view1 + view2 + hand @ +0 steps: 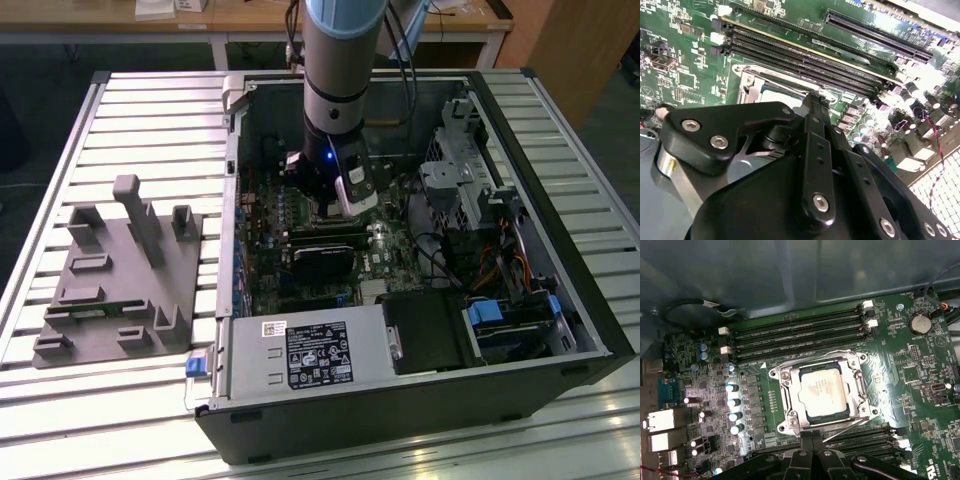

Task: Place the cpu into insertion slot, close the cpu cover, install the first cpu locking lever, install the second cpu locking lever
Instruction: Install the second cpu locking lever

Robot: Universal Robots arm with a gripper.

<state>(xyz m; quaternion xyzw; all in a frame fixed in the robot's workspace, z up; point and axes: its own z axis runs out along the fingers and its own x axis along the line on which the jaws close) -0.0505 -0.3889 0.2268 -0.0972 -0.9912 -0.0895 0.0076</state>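
In the exterior view the arm is reaching down into the open computer case [560,330] with the gripper [335,212] hanging low over the motherboard [300,285], right above the cpu socket (the grey fixture block [115,275] is sitting well apart on the slatted table [60,150]). In the second wrist view the fingers [815,150] are looking pressed together with nothing between them, tip sitting just at the edge of the insertion slot [752,82]. In the first wrist view the cpu [822,392] is lying in the socket with the cpu cover [785,400] looking folded down around it, and a thin locking lever [847,432] is angling out beside the frame, apparently not latched. My worry: the closed tip is working very near the memory slots [795,337], so a push that's slightly off could be slipping off that skinny lever and scraping the board, or the lever could be springing back up.
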